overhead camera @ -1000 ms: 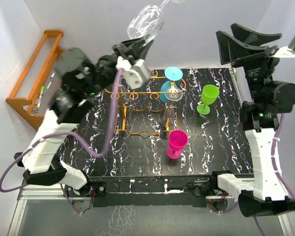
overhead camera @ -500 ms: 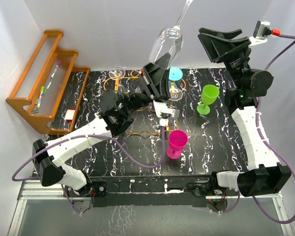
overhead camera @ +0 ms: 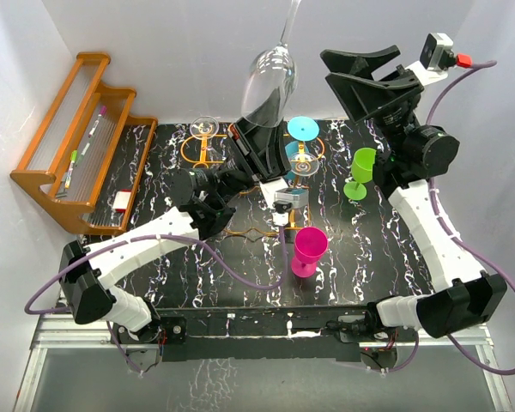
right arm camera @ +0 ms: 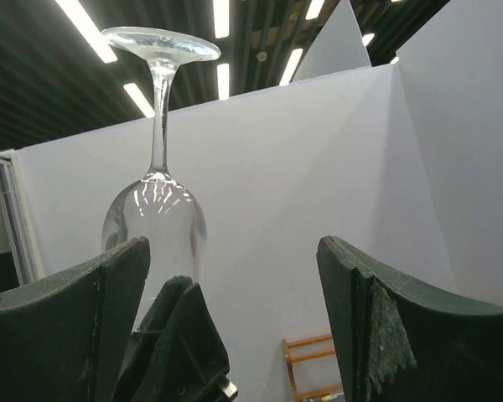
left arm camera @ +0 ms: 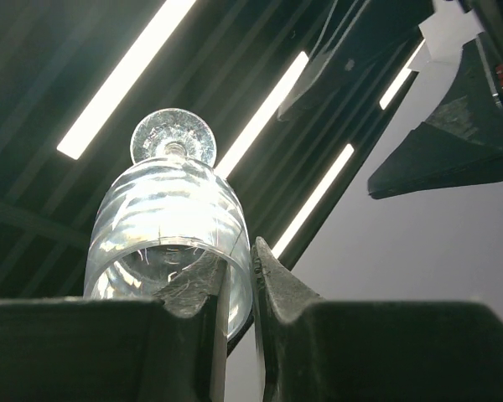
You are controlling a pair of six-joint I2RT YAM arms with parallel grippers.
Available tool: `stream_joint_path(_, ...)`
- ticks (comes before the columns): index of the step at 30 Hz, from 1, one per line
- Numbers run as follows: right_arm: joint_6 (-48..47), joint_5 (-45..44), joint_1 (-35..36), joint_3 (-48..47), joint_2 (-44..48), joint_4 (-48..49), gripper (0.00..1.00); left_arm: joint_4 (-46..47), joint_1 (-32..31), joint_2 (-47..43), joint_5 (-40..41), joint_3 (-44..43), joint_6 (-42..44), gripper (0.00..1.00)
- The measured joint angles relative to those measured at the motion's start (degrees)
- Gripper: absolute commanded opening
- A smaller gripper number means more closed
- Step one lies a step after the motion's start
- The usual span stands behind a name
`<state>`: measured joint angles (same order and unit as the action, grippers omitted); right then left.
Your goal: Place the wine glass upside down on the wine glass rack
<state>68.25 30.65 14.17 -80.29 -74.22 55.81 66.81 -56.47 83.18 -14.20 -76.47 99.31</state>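
Overhead, the left gripper (overhead camera: 258, 120) clamps the wine glass (overhead camera: 269, 79) by its rim (foot up); the right gripper (overhead camera: 328, 67) stands spread, holding nothing.

**Clear glass, orange wire and matt black plastic over a marbled desk**

The wine glass (overhead camera: 270, 81) is clear, smooth and glossy, with bright streaks of light on its bowl. The wine glass rack (overhead camera: 208, 156) is thin orange wire that looks like painted metal. The desk (overhead camera: 386, 249) has a black top veined in white like marble, with a slight shine. The shelf (overhead camera: 47, 163) is orange-brown wood with a smooth, varnished look. The pink cup (overhead camera: 307, 249), green goblet (overhead camera: 363, 170) and teal goblet (overhead camera: 302, 129) look like coloured plastic with a satin finish. The left end effector (left arm camera: 239, 272) and right end effector (right arm camera: 233, 243) are matt black plastic, grainy and scuffed pale at the edges. The arm shells (overhead camera: 429, 232) are smooth white plastic, and the cables (overhead camera: 240, 279) have a smooth purple sheath.
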Motion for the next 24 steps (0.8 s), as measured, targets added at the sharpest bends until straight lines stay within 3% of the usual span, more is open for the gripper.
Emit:
stream_joint_path(8, -4.6, 0.0, 3.9, -6.9, -3.3, -0.8, 0.87, 0.0, 0.0, 0.0, -0.7, 5.3, 1.3, 0.00)
stream_joint_path(14, -5.9, 0.0, 5.2, -11.0, -4.9, -1.8, 0.82, -0.9, 0.0, 0.0, -0.7, 6.0, 1.9, 0.00)
stream_joint_path(20, -7.6, 0.2, 7.5, -11.1, -5.6, -3.3, 0.73, -0.8, 0.0, 0.0, -1.3, 6.7, 3.1, 0.00)
stream_joint_path(24, -8.4, 0.7, 9.0, -11.1, -6.3, -3.4, 0.61, -1.0, 0.0, 0.0, -1.6, 8.1, 3.8, 0.00)
